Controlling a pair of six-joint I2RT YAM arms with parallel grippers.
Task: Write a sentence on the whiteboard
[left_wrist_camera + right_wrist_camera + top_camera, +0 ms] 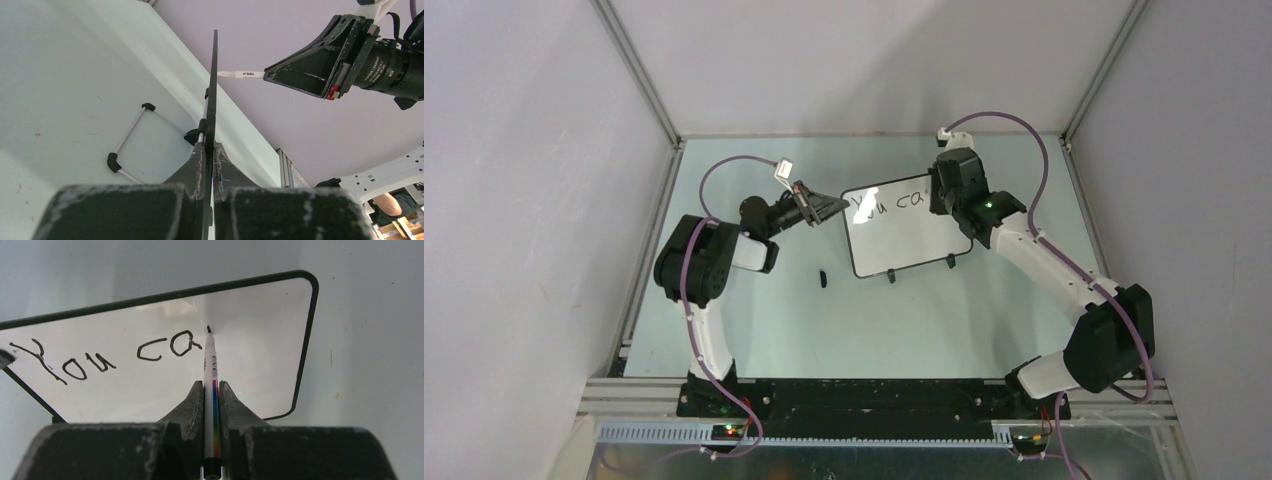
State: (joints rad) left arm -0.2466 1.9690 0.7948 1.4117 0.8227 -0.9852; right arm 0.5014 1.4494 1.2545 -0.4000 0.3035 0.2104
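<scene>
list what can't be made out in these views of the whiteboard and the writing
- Top view: the right gripper covers the end of the sentence on the whiteboard.
- Left wrist view: the whiteboard is edge-on, its face unseen; print on the marker is too small to read.
- Top view: the small black object beside the whiteboard is too small to identify.

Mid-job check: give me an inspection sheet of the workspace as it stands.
Surface: pale table, a few small specks.
Job's things: whiteboard on its feet; sentence unfinished, reads only "You ca"; marker tip just past the "a".
Clutter: small black object, perhaps a cap, lying left of the board's feet.
End effectors: left end effector shut on the whiteboard's edge; right end effector shut on the marker.
Cables: purple cables loop over both arms.
Surroundings: plain walls, metal corner posts.
</scene>
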